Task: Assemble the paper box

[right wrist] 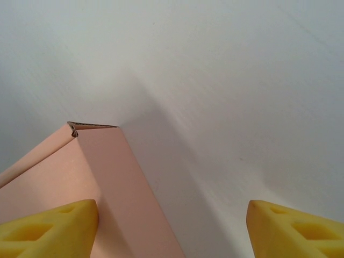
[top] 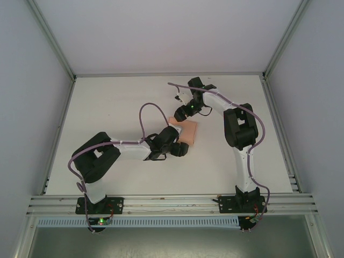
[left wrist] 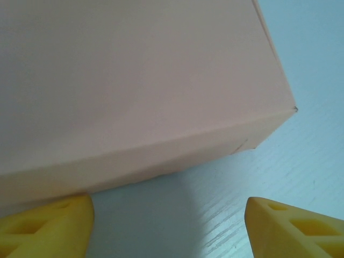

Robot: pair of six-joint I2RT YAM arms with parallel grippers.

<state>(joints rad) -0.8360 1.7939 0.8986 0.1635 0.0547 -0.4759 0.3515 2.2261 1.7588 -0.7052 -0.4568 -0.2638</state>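
1. Centre of the top view: the paper box (top: 187, 130) sits flat on the white surface (top: 118, 102) as a folded salmon-pink block, with an arm end on either side of it.
2. The left tool (top: 181, 150) is at the box's lower-left edge. Its wrist view shows the yellow fingers (left wrist: 48, 228) spread wide with nothing pinched. The lower-left one sits right under the box's bottom edge; I cannot tell if it touches.
3. The right tool (top: 180, 113) is at the box's upper-left corner, also spread and gripping nothing.
4. Step in hand, as I judge it: letting go of a box that looks essentially formed, or setting up a last press.
5. To do it well:
   - Keep both tools spread and back them off along their own approach line, so no finger catches the thin card and skews the box.
   - If a fold needs seating, press with one tool while the other braces the opposite wall.
6. Across views:
   - The right wrist view shows a raw card edge at the corner, upper left of that frame, where the fold looks slightly proud. The top view cannot resolve this.
   - The left wrist view shows a smooth closed top and a crisp lower-right corner.
   - The top view alone gives the box's place between the arms.
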